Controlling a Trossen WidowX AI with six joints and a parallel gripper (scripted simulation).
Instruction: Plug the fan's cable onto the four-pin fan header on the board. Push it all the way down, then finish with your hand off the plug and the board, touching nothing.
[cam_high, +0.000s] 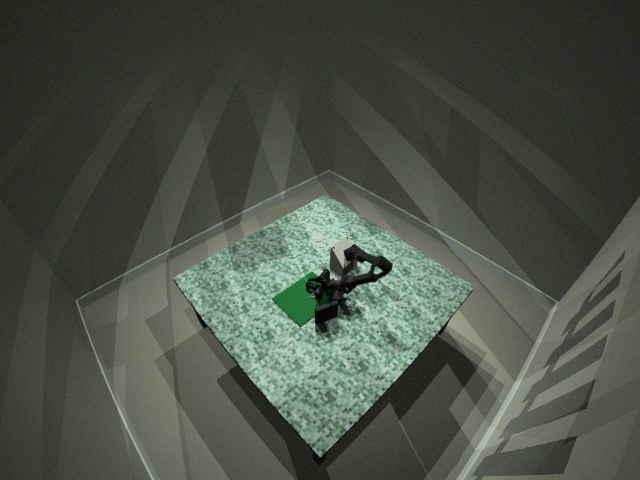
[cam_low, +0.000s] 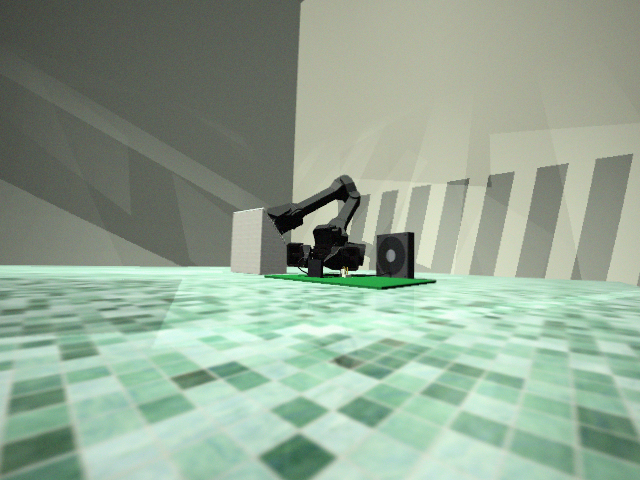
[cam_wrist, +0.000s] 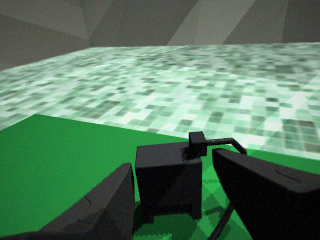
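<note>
Here, in the wrist view, the dark blocky plug (cam_wrist: 168, 180) stands upright on the flat green circuit board (cam_wrist: 60, 170), low in the centre of the frame, directly between the two black fingers of the parallel-jaw gripper (cam_wrist: 172, 192). The fingers are spread apart: a narrow gap shows on the plug's left side and a wider one on its right, so the gripper grips nothing. A small dark cube (cam_wrist: 197, 142) rides on the plug's upper right corner, and a thin black cable (cam_wrist: 231, 142) arcs from it toward the right finger. In the exterior view the black jointed arm (cam_low: 330, 206) bends down over the board (cam_low: 382, 282) at mid-frame, with a pale grey block (cam_low: 253, 240) to its left and the square black fan (cam_low: 395, 254) standing upright at the board's right end. The header itself cannot be made out under the plug.
</note>
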